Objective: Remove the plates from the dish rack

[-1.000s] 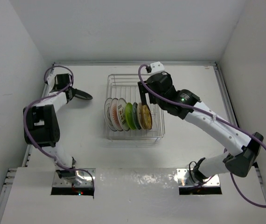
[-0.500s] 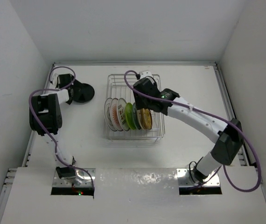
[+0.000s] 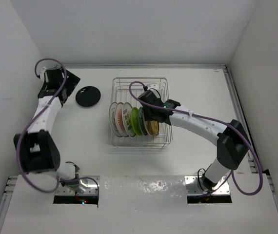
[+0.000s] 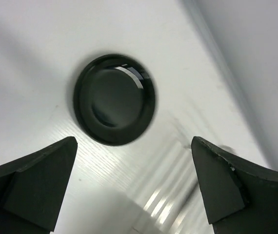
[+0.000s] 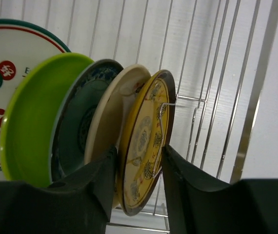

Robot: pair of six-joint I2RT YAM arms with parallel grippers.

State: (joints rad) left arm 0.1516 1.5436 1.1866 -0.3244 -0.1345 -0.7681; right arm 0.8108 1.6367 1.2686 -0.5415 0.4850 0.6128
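Note:
The dish rack [image 3: 140, 79] is a silver wire basket mid-table with a row of plates on edge: three white ones, two of them with red patterns [image 3: 121, 119], a lime green one [image 3: 135, 121], then darker ones. My right gripper [image 3: 149, 116] reaches down into the row's right end. In the right wrist view its jaws [image 5: 139, 148] hug the last plate, yellow-centred with a dark rim [image 5: 146, 131], one finger on each face. A black plate [image 3: 88, 96] lies flat on the table left of the rack. My left gripper [image 3: 69, 84] hangs open just left of it, holding nothing [image 4: 133, 141].
Beside the gripped plate stand a cream plate [image 5: 114, 102], a blue-grey one [image 5: 75, 129] and the green one [image 5: 29, 117]. A wire prong [image 5: 164, 109] runs across the yellow plate's face. The rack's back half [image 3: 139, 90] has bare wires. White walls close in left, right and behind.
My left gripper let go of the black plate, opened wide and drew back up. My right gripper dropped into the rack and closed in on the yellow plate.

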